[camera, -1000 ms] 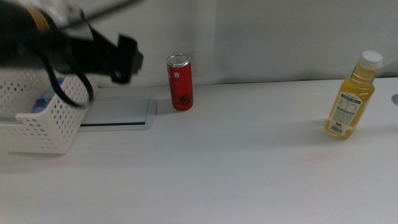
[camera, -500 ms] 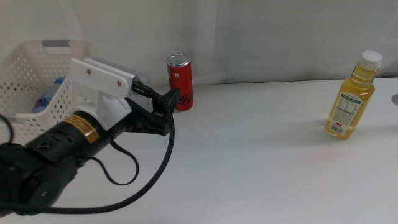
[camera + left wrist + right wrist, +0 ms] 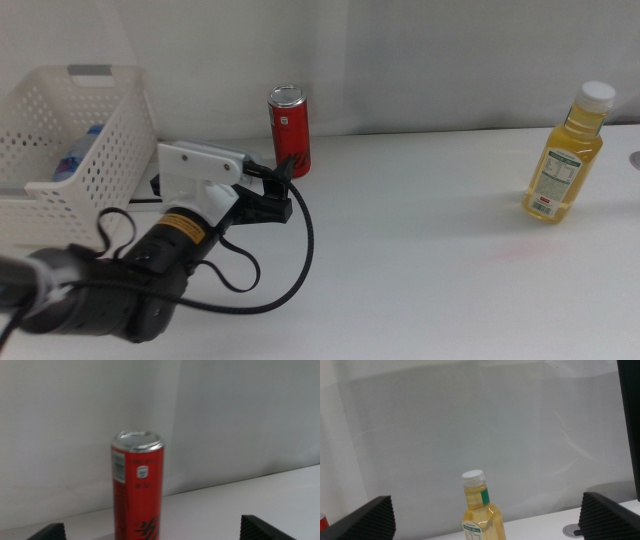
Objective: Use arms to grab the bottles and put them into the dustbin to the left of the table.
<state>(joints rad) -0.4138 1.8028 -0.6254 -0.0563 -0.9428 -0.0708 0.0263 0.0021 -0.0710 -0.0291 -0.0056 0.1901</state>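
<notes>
A slim red can (image 3: 289, 132) stands upright at the back of the white table (image 3: 420, 260). My left gripper (image 3: 276, 183) is open and empty just in front of the can, pointing at it. In the left wrist view the can (image 3: 137, 495) stands centred beyond the two spread fingertips (image 3: 50, 531). A yellow juice bottle (image 3: 565, 155) with a white cap stands at the far right. The right wrist view shows it (image 3: 479, 510) beyond my open, empty right gripper (image 3: 487, 522), which is out of the middle view. The white perforated dustbin (image 3: 95, 170) at the left holds a small water bottle (image 3: 78, 152).
The left arm and its black cable (image 3: 290, 270) lie across the table's front left and hide most of the grey hatch. A small round grey fitting (image 3: 575, 530) sits in the table near the juice bottle. A white wall (image 3: 450, 60) backs the table.
My left arm has swung from over the dustbin to the right and down, and its open gripper now sits low, close in front of the red can. The bottles have not moved.
</notes>
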